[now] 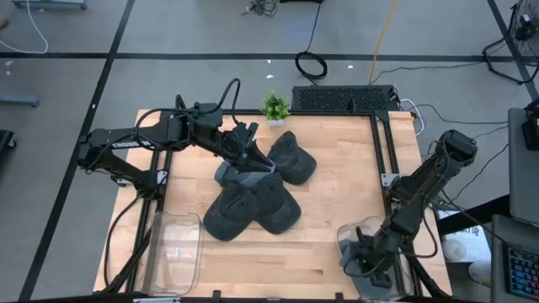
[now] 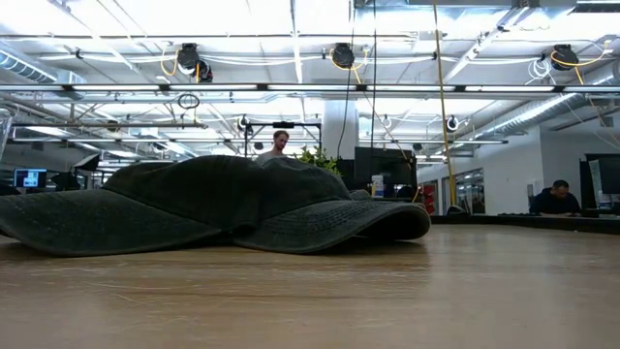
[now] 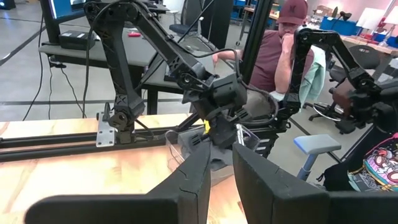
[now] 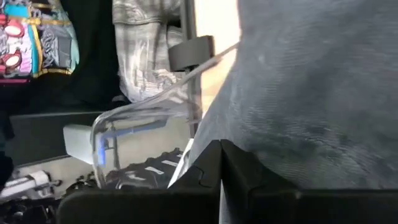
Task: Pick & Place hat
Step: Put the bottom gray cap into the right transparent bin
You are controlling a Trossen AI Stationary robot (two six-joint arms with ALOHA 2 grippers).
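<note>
Dark caps [image 1: 257, 198] heaped mid-table, awaiting pickup | left gripper [image 1: 255, 159] poised over heap's far edge, fingers parted a little, nothing grasped | right gripper [image 1: 364, 259] down in clear bin [image 1: 347, 231], fingers pinching grey hat [image 4: 311, 93], presumably for placing

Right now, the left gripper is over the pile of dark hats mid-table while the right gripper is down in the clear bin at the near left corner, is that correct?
Not quite: the high view shows the right gripper in the clear bin at the near right corner. The left gripper is indeed over the pile of dark hats mid-table.
</note>
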